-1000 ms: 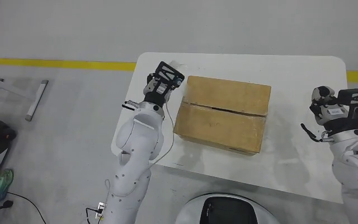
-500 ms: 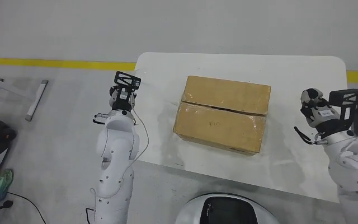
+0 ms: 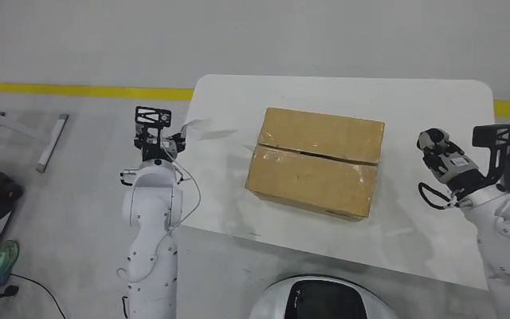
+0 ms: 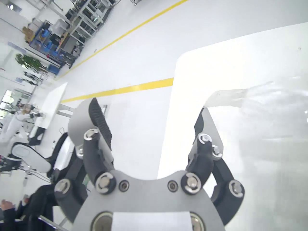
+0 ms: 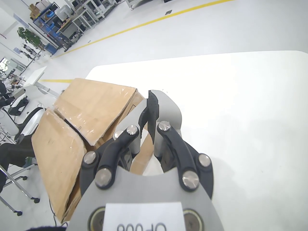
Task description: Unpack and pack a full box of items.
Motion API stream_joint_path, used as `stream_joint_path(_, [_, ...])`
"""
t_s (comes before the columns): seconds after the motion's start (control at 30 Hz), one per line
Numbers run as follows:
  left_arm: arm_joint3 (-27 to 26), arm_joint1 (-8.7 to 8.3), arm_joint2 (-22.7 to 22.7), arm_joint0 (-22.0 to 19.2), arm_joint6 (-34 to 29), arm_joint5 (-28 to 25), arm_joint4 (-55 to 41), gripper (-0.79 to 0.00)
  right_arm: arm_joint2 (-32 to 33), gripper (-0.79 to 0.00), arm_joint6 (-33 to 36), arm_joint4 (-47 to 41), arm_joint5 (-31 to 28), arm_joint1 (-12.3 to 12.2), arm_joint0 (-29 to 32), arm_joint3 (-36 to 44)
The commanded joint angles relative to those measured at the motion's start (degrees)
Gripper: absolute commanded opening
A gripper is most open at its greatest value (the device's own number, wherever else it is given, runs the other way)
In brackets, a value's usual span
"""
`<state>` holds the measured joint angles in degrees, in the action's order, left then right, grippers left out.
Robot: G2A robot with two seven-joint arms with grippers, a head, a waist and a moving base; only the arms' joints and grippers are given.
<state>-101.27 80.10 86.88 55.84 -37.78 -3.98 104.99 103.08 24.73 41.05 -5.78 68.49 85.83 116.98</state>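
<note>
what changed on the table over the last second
The left claw pulled back from the end of the cardboard box, out past the edge of the table, drawing a strip of clear tape that trails from it; its jaws stand open. The right claw edged slightly toward the box. The box stayed put, flaps closed.

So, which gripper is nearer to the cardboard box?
Right. The right gripper is over the table just past the right end of the cardboard box; the left gripper is beyond the table's left edge, farther away.
</note>
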Motion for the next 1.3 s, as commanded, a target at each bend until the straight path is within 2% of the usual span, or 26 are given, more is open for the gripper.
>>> stream_joint_path(0.0, [-0.1,0.1,0.9,-0.1,-0.4,0.5,-4.0,0.0,-0.2,-0.785,0.3,-1.0,0.0,0.0,0.0,-0.1])
stream_joint_path(0.33, [0.8,0.43,4.3,-0.8,1.1,2.9,-21.1,0.0,0.9,-0.785,2.2,-7.0,-1.1,-0.3,-1.2,-0.1])
stream_joint_path(0.53, [0.0,0.01,5.8,-0.6,2.3,1.8,-22.3,0.0,-1.4,-0.785,0.8,-0.7,-6.1,-0.6,-0.8,1.3])
stream_joint_path(0.77, [-1.1,-0.4,7.2,0.4,2.5,2.2,-23.5,0.0,-5.7,-0.785,1.1,2.8,-8.0,-0.7,-0.6,1.4])
stream_joint_path(1.0, [-2.5,-0.77,7.7,0.9,2.1,2.4,-24.1,0.0,-9.0,-0.785,2.1,8.1,-8.0,-0.9,-1.7,-0.9])
stream_joint_path(1.27, [-3.8,-0.99,8.5,1.0,-0.5,2.8,-30.4,0.0,-9.7,-0.785,3.1,10.1,-6.9,-1.1,-3.0,-2.3])
